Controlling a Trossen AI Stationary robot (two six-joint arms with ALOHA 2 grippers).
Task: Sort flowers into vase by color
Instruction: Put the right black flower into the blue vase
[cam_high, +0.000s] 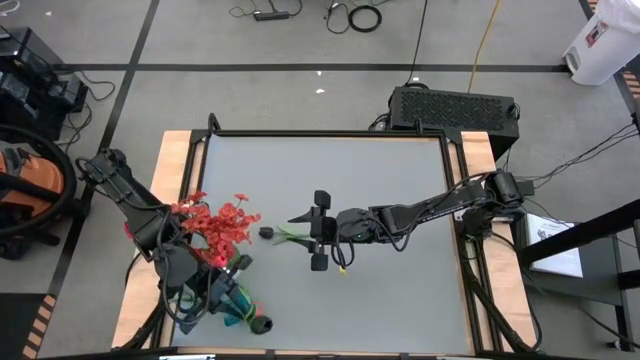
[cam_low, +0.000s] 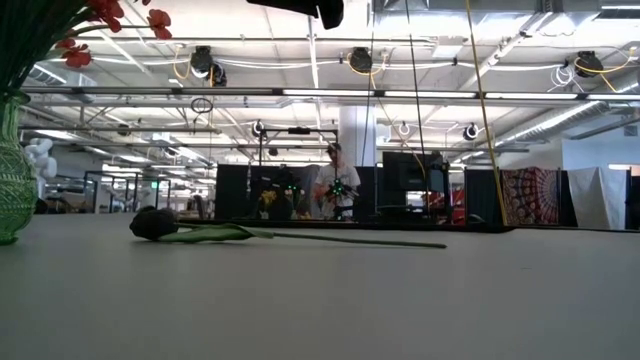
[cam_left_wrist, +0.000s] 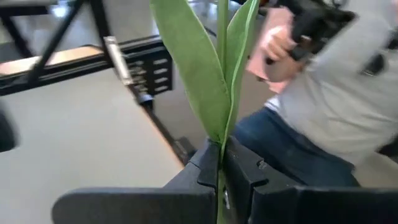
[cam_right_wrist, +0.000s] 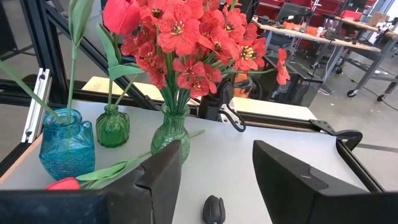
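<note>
The table (cam_high: 400, 250) carries three vases near its front-left corner. The tallest, a green ribbed vase (cam_right_wrist: 170, 138), holds a full bunch of frilly red flowers (cam_right_wrist: 186, 43). Beside it stands a small green bottle (cam_right_wrist: 112, 126) with a red tulip bud (cam_right_wrist: 120, 15), and beside that a blue jar (cam_right_wrist: 65, 146) with a green stem in it.

The right gripper (cam_high: 318, 230) hovers over the middle of the table with its fingers partly open and nothing between them. Just below it lies a black bud (cam_low: 153, 223) on a long green stem (cam_low: 340, 240), flat on the table and apart from the vases.

The left gripper (cam_left_wrist: 219, 180) sits near the vases at the front-left, pinched tight on a thin stem with long green leaves (cam_left_wrist: 199, 68). Another red bud (cam_right_wrist: 62, 184) lies on the table close to the blue jar.

The main risk is probably the thin stem lying flat: the fingers could scrape the table or close beside it and push the flower away. Carrying it toward the crowded corner might also knock a vase or tangle with the left arm.
</note>
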